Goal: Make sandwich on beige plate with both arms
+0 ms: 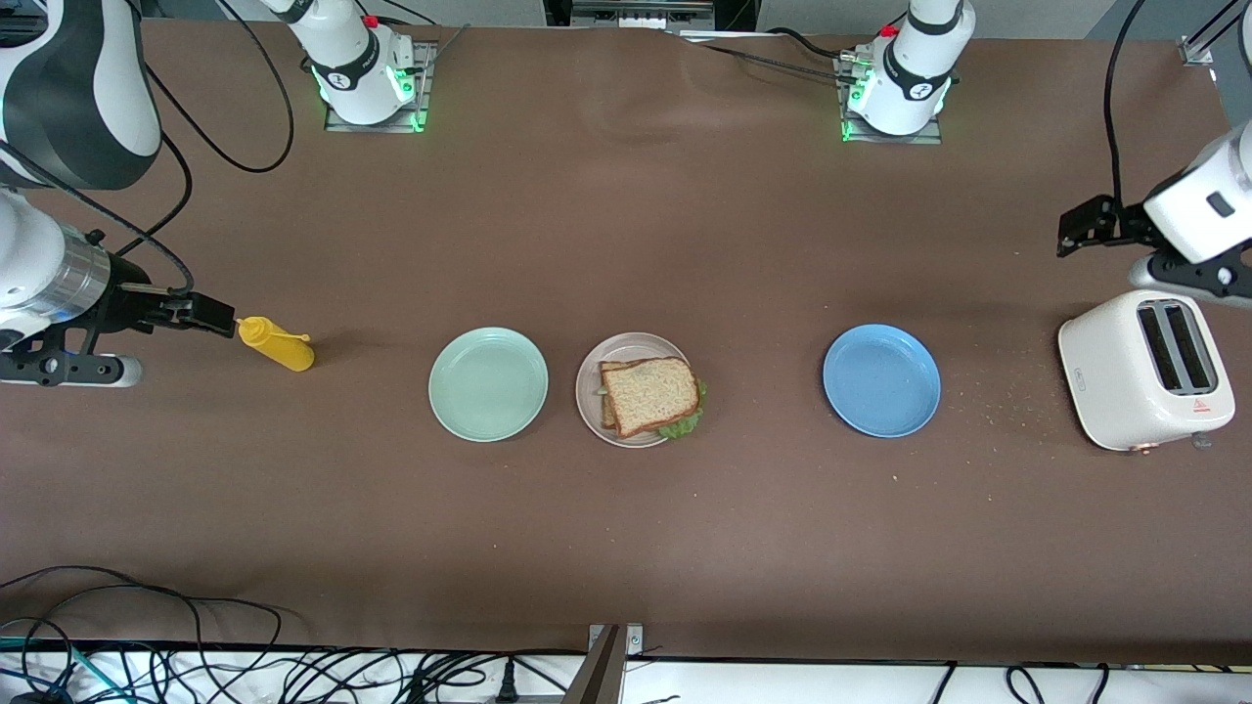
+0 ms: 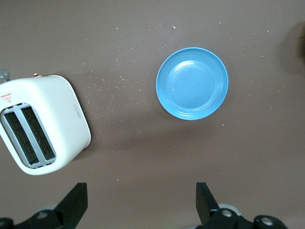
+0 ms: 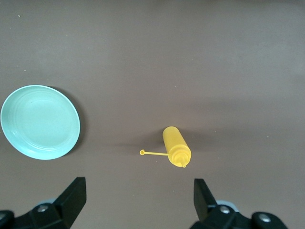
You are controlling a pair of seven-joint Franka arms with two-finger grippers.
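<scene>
The sandwich [image 1: 649,393] lies on the beige plate [image 1: 590,379] in the middle of the table: a brown speckled bread slice on top, green lettuce [image 1: 684,426] sticking out under it, and a second slice's edge below. My left gripper [image 2: 141,205] is open and empty, up over bare table beside the white toaster; in the front view it [image 1: 1198,277] is at the left arm's end. My right gripper [image 3: 138,202] is open and empty, over bare table by the yellow bottle; in the front view it [image 1: 64,372] is at the right arm's end. Neither wrist view shows the sandwich.
A mint-green plate [image 1: 488,383] sits beside the beige plate toward the right arm's end, and a blue plate [image 1: 881,380] toward the left arm's end; both are bare. A yellow squeeze bottle [image 1: 277,343] stands upright. A white toaster [image 1: 1144,370] stands among scattered crumbs.
</scene>
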